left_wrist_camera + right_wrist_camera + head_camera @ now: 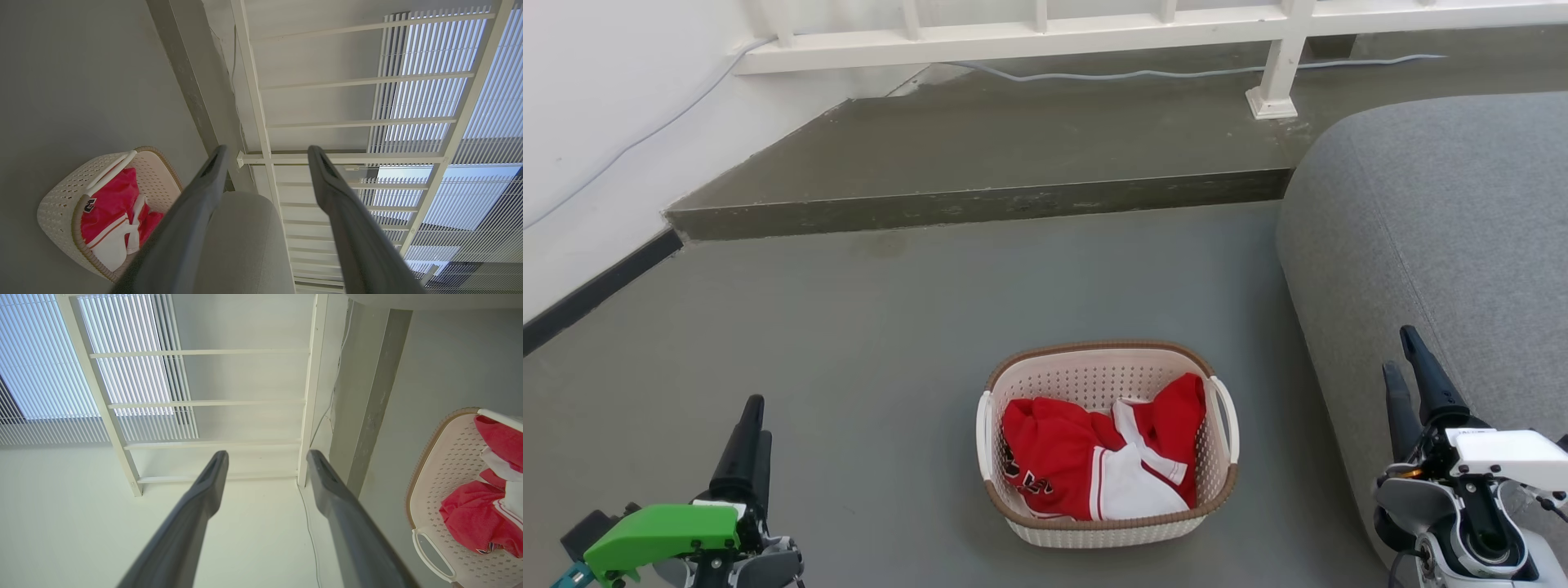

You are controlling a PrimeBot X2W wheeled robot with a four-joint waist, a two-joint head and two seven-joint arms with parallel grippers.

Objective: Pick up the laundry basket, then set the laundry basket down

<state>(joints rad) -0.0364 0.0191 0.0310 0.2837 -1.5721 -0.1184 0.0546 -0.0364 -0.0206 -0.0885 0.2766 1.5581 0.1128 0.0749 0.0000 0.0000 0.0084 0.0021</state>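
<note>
Left end effector, right end effector: parted, nearly level, flanking laundry basket.

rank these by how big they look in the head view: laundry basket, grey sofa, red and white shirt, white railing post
1. grey sofa
2. laundry basket
3. red and white shirt, inside the basket
4. white railing post, farther off, so its rank is unsure

Left end effector: two long dark fingers rise from bottom centre, spread apart, nothing between them. Cream-white perforated plastic laundry basket with brown rim at lower left on grey floor, holding a red-and-white cloth garment. Grey upholstered cushion bottom centre. White barred railing centre to right.
</note>
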